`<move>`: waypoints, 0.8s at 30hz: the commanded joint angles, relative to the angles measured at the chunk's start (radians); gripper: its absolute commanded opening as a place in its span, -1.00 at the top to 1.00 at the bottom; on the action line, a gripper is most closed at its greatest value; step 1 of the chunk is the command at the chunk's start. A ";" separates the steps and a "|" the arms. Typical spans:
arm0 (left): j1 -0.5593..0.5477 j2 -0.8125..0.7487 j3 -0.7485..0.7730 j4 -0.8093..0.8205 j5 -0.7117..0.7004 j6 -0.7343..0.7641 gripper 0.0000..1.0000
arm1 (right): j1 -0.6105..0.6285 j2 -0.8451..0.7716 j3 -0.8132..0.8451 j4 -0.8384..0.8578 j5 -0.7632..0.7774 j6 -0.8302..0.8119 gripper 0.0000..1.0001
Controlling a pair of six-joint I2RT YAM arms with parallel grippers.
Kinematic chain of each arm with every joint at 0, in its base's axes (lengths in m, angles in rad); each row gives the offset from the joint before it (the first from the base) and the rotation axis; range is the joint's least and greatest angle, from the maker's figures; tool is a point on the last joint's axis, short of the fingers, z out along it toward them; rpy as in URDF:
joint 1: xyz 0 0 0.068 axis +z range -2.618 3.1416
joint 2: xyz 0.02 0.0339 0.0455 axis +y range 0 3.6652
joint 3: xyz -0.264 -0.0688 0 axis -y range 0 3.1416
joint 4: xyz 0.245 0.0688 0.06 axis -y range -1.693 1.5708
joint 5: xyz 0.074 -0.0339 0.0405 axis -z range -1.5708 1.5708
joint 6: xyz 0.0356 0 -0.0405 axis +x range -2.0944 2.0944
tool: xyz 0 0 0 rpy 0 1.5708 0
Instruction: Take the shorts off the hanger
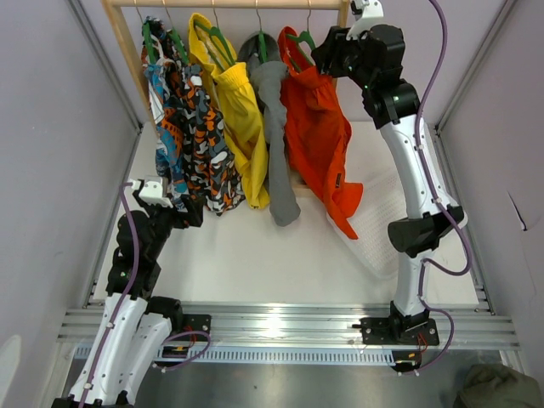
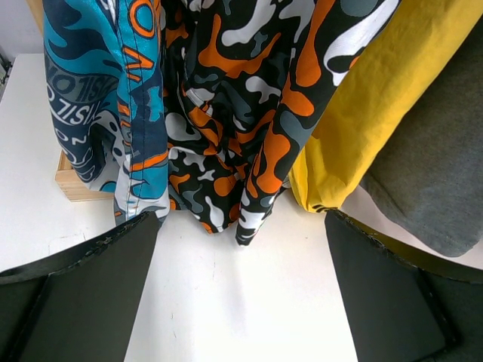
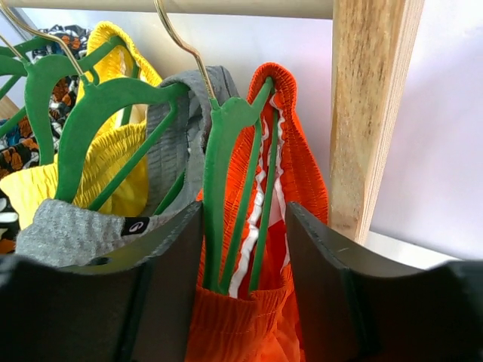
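The orange-red shorts (image 1: 314,127) hang from the green hanger (image 1: 297,41), last at the right on the wooden rail. My right gripper (image 1: 330,58) is up at the waistband. In the right wrist view the right gripper (image 3: 243,219) is open, its fingers (image 3: 170,264) on either side of the hanger (image 3: 225,136) and the gathered waistband of the shorts (image 3: 294,158). The left finger lies against the hanger's bar. My left gripper (image 1: 183,211) is low, open and empty (image 2: 241,226), just in front of the hems of the patterned shorts.
The rail also holds blue patterned shorts (image 2: 98,113), camouflage shorts (image 2: 234,113), yellow shorts (image 1: 234,110) and a grey garment (image 1: 274,127). The rack's wooden post (image 3: 370,113) stands just right of my right gripper. A white cloth (image 1: 387,221) lies under the right arm.
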 commanded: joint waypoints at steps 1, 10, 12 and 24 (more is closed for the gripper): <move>-0.006 0.005 0.022 0.024 0.010 0.022 -0.98 | 0.008 0.022 0.044 0.055 0.026 -0.024 -0.03; -0.009 0.008 0.024 0.024 0.015 0.022 -0.98 | 0.021 0.074 0.056 0.057 0.028 -0.068 0.36; -0.009 0.010 0.022 0.024 0.016 0.022 -0.98 | 0.024 0.074 0.068 0.057 0.032 -0.080 0.66; -0.009 0.016 0.022 0.024 0.024 0.022 -0.98 | 0.042 0.047 0.225 0.052 0.037 -0.126 1.00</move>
